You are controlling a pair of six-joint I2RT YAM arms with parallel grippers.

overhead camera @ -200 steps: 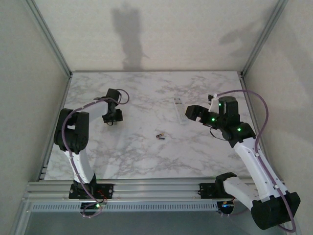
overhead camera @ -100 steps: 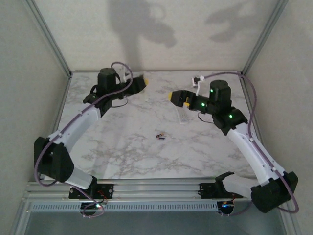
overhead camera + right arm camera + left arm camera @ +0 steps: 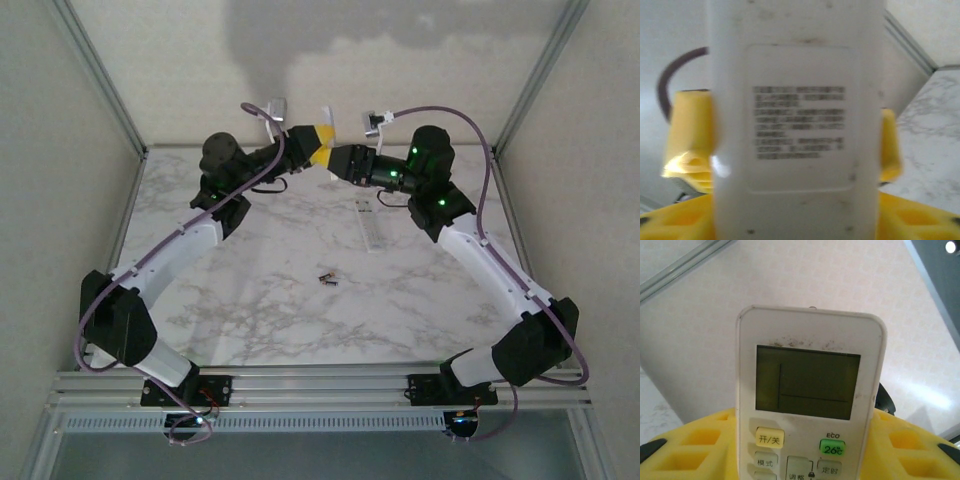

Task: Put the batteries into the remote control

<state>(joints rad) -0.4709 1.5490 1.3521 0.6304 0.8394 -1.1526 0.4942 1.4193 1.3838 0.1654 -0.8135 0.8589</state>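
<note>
Air-conditioner remote (image 3: pixel 810 390): newly raised; you are gripping it in left tool (image 3: pixel 320 140), right tool (image 3: pixel 335 158) closing around it, hold unconfirmed; batteries (image 3: pixel 328 279) still unloaded.
</note>
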